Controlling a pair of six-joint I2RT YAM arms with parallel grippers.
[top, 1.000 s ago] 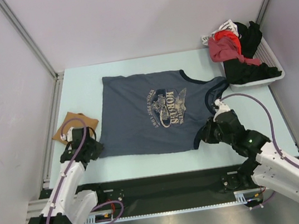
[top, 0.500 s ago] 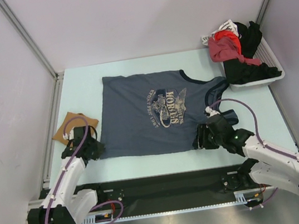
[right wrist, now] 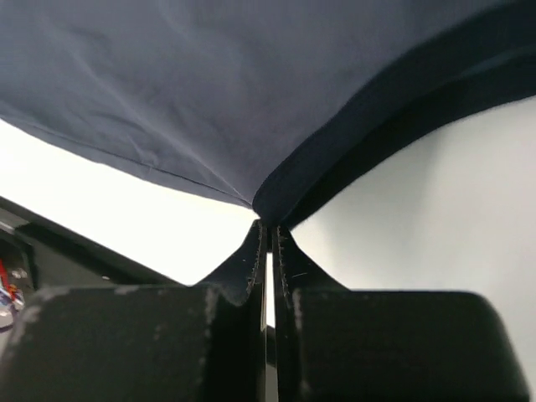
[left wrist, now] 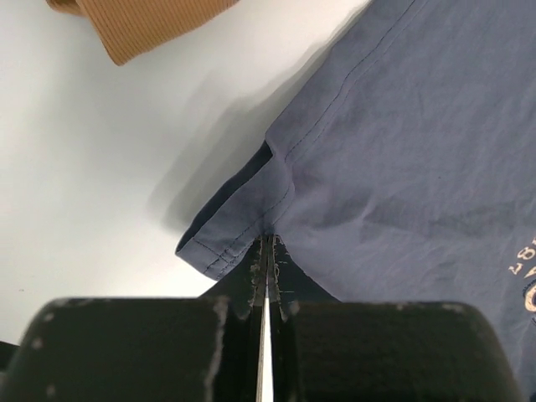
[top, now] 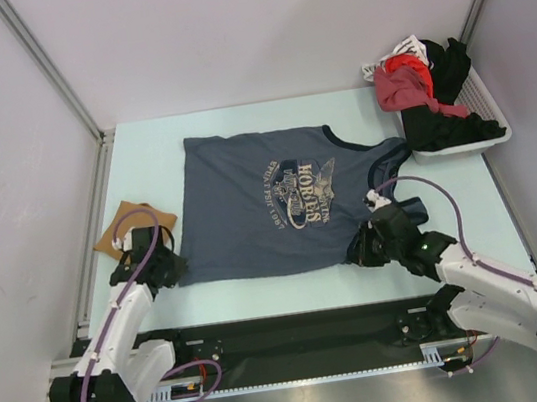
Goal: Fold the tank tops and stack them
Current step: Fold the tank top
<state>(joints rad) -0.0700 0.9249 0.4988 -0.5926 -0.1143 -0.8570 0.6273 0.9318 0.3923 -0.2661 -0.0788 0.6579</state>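
Blue tank top (top: pixel 250 214) flat, neck pointing right, long axis left-right

My left pincer (left wrist: pixel 266 251) is pinched tight on the bottom hem of the blue tank top (left wrist: pixel 402 151), right by its corner. The corner flap sticks out left of my grip, stitching visible, and throws a shadow on the white table (left wrist: pixel 75 167). Cloth spreads up and right, with pale print (left wrist: pixel 523 280) at the right edge. The tan top (left wrist: pixel 142 21) is at top left, apart from the blue one.

White arm links (top: pixel 495 280), black joints (top: pixel 408 239), purple cables (top: pixel 435 185)
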